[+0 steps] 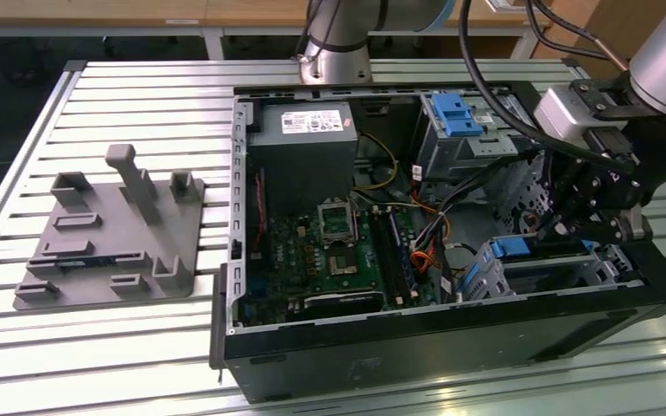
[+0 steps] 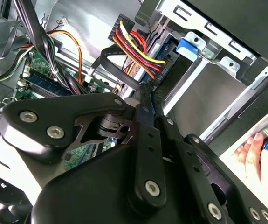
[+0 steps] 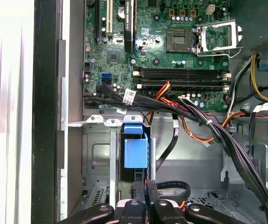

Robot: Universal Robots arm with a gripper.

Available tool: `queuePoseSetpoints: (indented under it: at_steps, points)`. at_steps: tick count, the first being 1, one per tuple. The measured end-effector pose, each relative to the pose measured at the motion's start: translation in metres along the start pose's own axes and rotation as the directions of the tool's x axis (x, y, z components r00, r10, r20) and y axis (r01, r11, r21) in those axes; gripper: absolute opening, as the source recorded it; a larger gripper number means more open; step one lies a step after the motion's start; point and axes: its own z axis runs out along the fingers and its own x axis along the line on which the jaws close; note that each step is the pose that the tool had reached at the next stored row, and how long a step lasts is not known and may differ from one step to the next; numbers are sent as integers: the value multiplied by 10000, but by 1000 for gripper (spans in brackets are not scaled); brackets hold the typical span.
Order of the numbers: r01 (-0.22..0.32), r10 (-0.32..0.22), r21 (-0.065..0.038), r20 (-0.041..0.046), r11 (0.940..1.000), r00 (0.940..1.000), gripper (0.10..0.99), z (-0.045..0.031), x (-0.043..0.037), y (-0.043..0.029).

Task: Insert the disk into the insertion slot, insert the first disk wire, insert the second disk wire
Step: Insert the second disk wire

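Gripper (image 1: 584, 227) low over the blue-framed disk (image 1: 512, 247) — inside the insertion slot (image 1: 564, 276).

**Colours inside the open case**

The disk (image 3: 135, 150) shows bright blue plastic against the grey sheet-metal insertion slot (image 3: 99, 161). The pincer (image 2: 145, 93) is black. The motherboard (image 1: 333, 260) is green; the wires (image 2: 136, 46) are red, yellow and orange. The ribbed counter (image 1: 136, 95) is silver.

Non-task items on slatted bench (image 1: 136, 355)

Open computer case (image 1: 426, 342) fills centre and right of the exterior view; green motherboard (image 1: 333, 260) lower centre, grey power supply (image 1: 302, 130) above it. Grey fixture plate (image 1: 107, 238) with upright posts at left, apart from the case.
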Motion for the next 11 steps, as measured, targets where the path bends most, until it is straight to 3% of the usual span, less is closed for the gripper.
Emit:
queuePoseSetpoints:
  at_steps: [11]
  points:
    - [0, 0, 0, -1, 10000, 10000, 145, 17, 2, -7]
